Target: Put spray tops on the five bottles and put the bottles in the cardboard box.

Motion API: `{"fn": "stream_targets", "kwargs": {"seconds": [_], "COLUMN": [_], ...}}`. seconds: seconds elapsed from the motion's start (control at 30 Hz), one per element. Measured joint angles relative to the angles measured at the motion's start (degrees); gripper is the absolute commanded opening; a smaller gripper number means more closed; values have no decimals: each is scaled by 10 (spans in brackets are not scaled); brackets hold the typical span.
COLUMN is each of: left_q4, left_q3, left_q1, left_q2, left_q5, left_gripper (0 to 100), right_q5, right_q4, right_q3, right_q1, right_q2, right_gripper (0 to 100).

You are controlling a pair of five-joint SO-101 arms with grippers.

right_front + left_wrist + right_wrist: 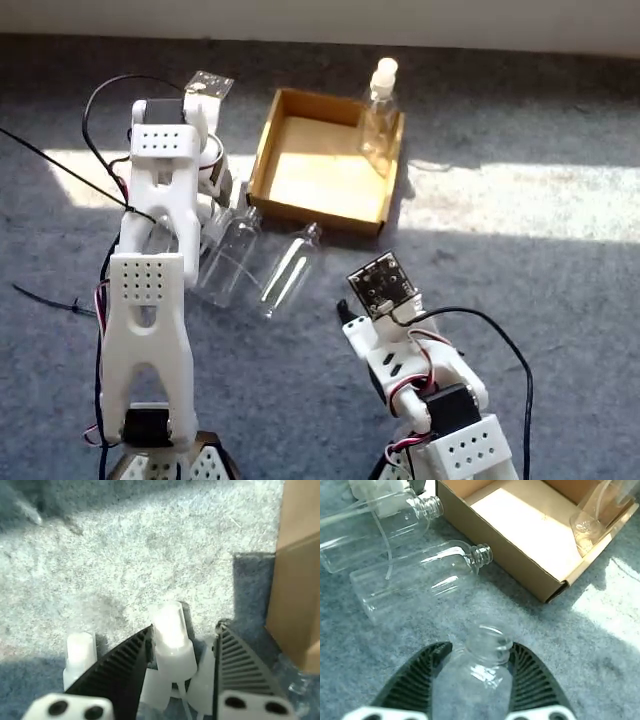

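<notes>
My left gripper [182,630] is down at the carpet beside the cardboard box [300,580], part open around a white spray top [172,635] that stands between its black fingers. A second spray top [80,655] stands just outside one finger. My right gripper [482,650] is shut on a clear bottle [485,665] whose neck is bare. Two more uncapped bottles [232,255] [290,268] lie on the carpet in front of the box [300,205]. In the box's far right corner stands a bottle with a spray top [380,120]. The left arm [165,180] reaches to the box's left side.
Grey carpet with a sunlit strip running across it. A black cable [60,165] trails on the left, and a small metal bracket [210,85] is part of the left arm's far end. The right arm's camera block [385,280] hangs near the lying bottles.
</notes>
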Motion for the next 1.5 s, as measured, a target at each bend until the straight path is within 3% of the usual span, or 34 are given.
{"fn": "stream_targets", "kwargs": {"seconds": [0.3,0.83,1.17,1.5], "left_q4": [5,5,11,13], "left_q3": [5,5,-58,-123], "left_q1": [0,0,3,0], "left_q2": [0,30,70,-55], "left_q5": [-33,-33,-35,-17], "left_gripper": [84,133,53,55], "right_q5": [0,0,1,1], "right_q4": [0,0,0,0], "right_q3": [0,0,0,0], "right_q1": [0,0,0,0], "right_q2": [0,0,0,0], "right_gripper": [4,4,4,4]}}
